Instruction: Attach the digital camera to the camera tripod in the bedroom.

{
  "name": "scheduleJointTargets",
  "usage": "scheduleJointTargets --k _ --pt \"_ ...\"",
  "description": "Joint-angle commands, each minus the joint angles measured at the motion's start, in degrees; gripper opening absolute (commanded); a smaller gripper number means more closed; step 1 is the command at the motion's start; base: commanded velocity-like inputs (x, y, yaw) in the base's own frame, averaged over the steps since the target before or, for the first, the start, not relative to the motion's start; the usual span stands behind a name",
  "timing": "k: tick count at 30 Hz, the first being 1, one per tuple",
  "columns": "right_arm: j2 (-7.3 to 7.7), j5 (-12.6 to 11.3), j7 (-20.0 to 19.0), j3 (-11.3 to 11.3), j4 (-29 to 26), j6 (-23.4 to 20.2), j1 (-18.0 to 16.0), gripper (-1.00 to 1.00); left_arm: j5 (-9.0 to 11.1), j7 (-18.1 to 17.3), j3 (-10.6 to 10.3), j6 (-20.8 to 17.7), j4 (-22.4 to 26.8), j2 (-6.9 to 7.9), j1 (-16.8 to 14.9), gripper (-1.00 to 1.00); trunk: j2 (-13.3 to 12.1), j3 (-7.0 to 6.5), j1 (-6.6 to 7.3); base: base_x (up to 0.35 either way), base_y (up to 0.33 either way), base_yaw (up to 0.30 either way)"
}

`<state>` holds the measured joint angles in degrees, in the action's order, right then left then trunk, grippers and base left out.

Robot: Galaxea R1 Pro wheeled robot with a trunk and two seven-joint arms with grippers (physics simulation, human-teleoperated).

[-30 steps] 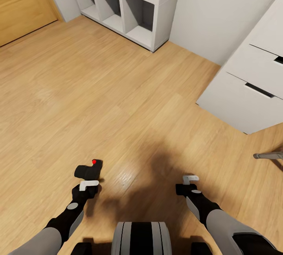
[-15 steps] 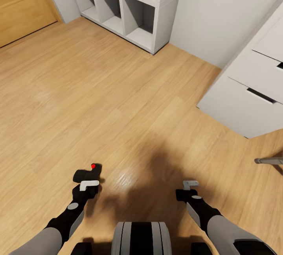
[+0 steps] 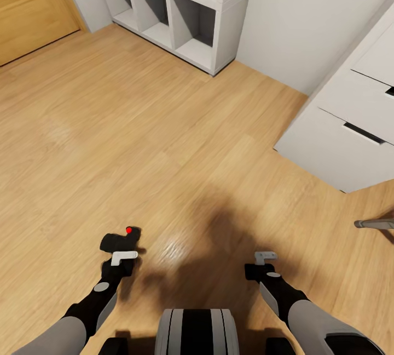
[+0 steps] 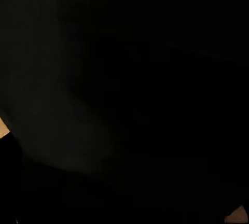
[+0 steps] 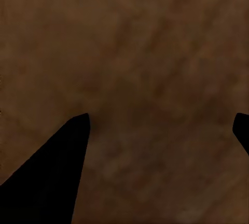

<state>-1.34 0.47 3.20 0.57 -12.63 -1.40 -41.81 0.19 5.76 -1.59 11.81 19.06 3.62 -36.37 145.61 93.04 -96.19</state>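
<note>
Digital camera (image 3: 119, 239) edged left, gripped by left end effector (image 3: 121, 253) (lens outward).

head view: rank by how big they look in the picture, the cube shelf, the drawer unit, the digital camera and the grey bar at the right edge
1. Drawer unit and cube shelf: look about alike, both cut off by the frame, so no ranking between them.
2. Digital camera, in the left gripper.
3. Grey bar, cropped at the edge, so unsure.

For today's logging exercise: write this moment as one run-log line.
left tool: shut on camera | right tool: open, holds nothing | ahead: wood floor, shelf, drawers
</note>
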Motion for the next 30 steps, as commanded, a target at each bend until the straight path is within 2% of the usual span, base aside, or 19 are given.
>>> scheduleJointTargets --k 1,14,18,22,23,24,25,28,29,30 --pt "0.02 0.35 0.58 -0.22 -0.03 0.17 -4.77 1.0 -0.02 0.22 -0.16 0.2 -0.09 0.02 -0.06 -1.0 0.0 0.04 -0.04 0.0 0.0 0.0" --pt "0.08 0.32 0.56 -0.22 -0.03 0.17 -4.8 1.0 0.02 0.12 -0.16 0.28 0.25 -0.05 -0.06 -1.0 0.0 0.04 -0.04 0.0 0.0 0.0" --pt "0.27 0.36 0.44 -0.22 -0.03 0.28 -4.8 1.0 0.12 0.64 0.01 0.26 1.55 -0.15 -0.04 -1.0 0.0 0.04 -0.04 0.0 0.0 0.0" --pt "0.46 0.09 0.1 -0.28 -0.24 0.22 -4.81 1.0 0.35 0.81 0.27 -0.2 4.85 -0.29 -0.07 -1.0 0.0 0.04 -0.04 0.0 0.0 0.0" --pt "-2.39 0.19 -0.41 -0.12 -16.52 -8.3 -4.79 1.0 1.1 0.67 0.53 -25.93 39.14 -1.44 -0.06 -1.0 0.0 0.04 -0.04 0.0 0.0 0.0" --pt "-2.68 0.24 -0.43 -0.12 -18.23 -10.3 -4.79 1.0 1.12 0.67 0.54 -28.24 41.63 -1.75 -0.07 -1.0 0.0 0.04 -0.04 0.0 0.0 0.0" --pt "-3.08 0.25 -0.49 -0.13 -21.28 -14.36 -4.78 1.0 1.14 0.66 0.54 -32.87 46.25 -2.53 -0.08 -1.0 0.0 0.04 -0.04 0.0 0.0 0.0" --pt "-3.35 0.02 -0.91 -0.16 -24.78 -20.11 -4.8 1.0 1.09 0.66 0.54 -39.34 52.31 -3.97 -0.08 -1.0 0.0 0.04 -0.04 0.0 0.0 0.0" --pt "-3.43 -0.09 -1.55 -0.2 -26.51 -23.25 -4.79 1.0 1.04 0.69 0.54 -42.97 55.68 -4.99 -0.09 -1.0 0.0 0.04 -0.04 0.0 0.0 0.0" --pt "-3.46 -0.12 -2.02 -0.24 -27.21 -24.57 -4.78 1.0 1.02 0.7 0.54 -44.51 57.17 -5.47 -0.07 -1.0 0.0 0.04 -0.04 0.0 0.0 0.0"
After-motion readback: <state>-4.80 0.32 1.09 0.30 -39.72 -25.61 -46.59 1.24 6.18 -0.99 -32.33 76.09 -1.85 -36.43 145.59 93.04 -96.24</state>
